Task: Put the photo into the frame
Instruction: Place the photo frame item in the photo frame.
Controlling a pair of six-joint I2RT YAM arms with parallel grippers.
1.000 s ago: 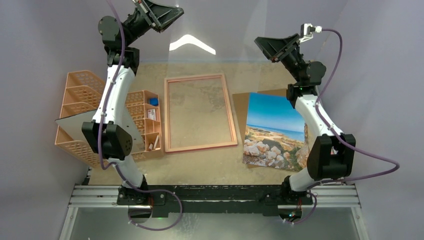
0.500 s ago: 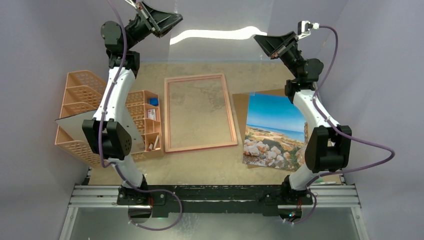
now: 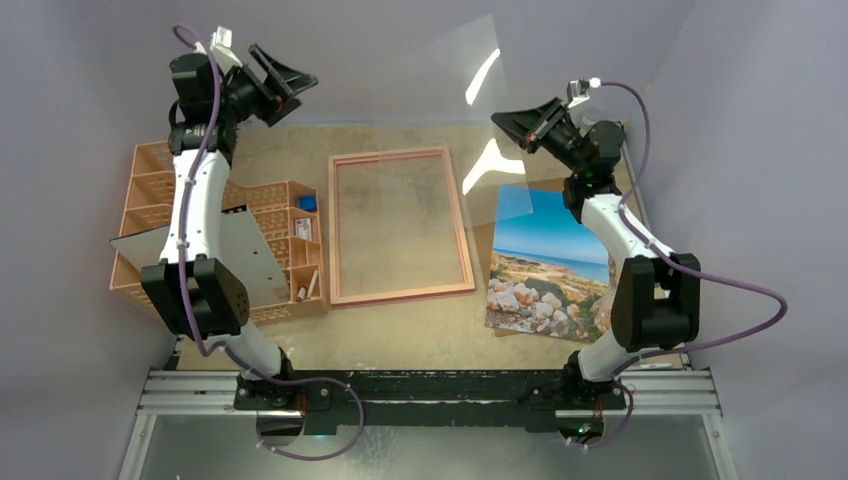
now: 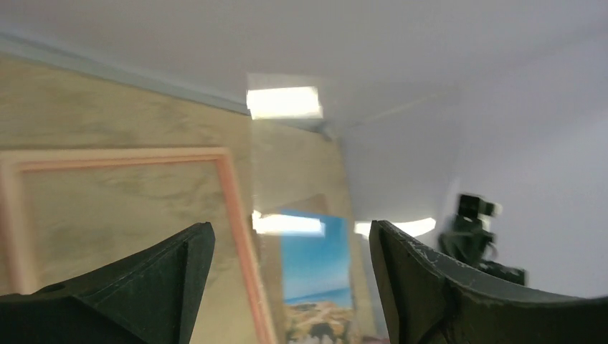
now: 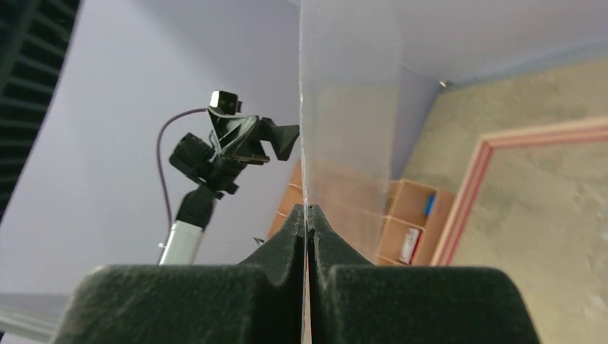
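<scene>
At the left of the overhead view an orange mesh organiser (image 3: 150,175) stands against a wooden compartment box (image 3: 287,192). One upper cell holds a small blue thing (image 3: 307,203), the cells below it hold small items I cannot make out, and a flat grey sheet (image 3: 235,255) lies across both containers.

The frame (image 3: 400,294) lies flat in the middle of the sandy-brown bench (image 3: 400,335), the bench showing through its opening. The photo (image 3: 550,265) lies picture up to the right of it, apart from it, on a brown board (image 3: 480,215).

My right end effector (image 5: 308,212) is clamped together on the edge of a clear sheet (image 5: 348,107), held sloping above the bench — bright glints mark it overhead. My left end effector (image 4: 290,231) is raised at the upper left, jaws apart. Pale lilac walls (image 3: 760,150) close in the bench.
</scene>
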